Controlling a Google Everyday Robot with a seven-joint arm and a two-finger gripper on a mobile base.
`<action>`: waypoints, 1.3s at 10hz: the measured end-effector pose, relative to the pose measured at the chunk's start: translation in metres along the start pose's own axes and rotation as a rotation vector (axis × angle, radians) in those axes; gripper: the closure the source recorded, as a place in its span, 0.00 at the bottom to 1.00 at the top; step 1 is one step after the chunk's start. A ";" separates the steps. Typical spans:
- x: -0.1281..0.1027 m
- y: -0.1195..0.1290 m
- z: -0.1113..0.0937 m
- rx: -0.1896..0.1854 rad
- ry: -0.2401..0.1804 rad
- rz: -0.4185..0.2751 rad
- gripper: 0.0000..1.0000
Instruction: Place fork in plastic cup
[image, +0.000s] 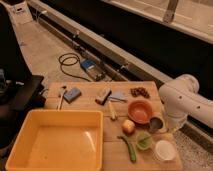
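Camera view: gripper (170, 124) hung at the table's (90, 86) right edge beside metal cup (156, 122), grasp state untellable, likely fork (61, 96) lay far left, well apart from plastic cup (144, 141) front-right, so reaching across risked clipping orange bowl (140, 111), and the long fork could tip the light cup.

Yellow bin (60, 142) front-left; orange bowl (140, 111), apple (128, 126), metal cup (156, 122) right.

table: wooden (90, 89)
left: yellow bin (30, 150)
right: orange bowl (140, 111), metal cup (156, 122), plastic cup (144, 141)
gripper (171, 125): table's right edge, beside metal cup
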 end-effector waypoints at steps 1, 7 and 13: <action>-0.004 -0.005 0.006 -0.006 -0.013 -0.017 1.00; -0.031 -0.028 0.028 -0.028 -0.084 -0.096 1.00; -0.035 -0.026 0.014 0.018 -0.081 -0.090 0.48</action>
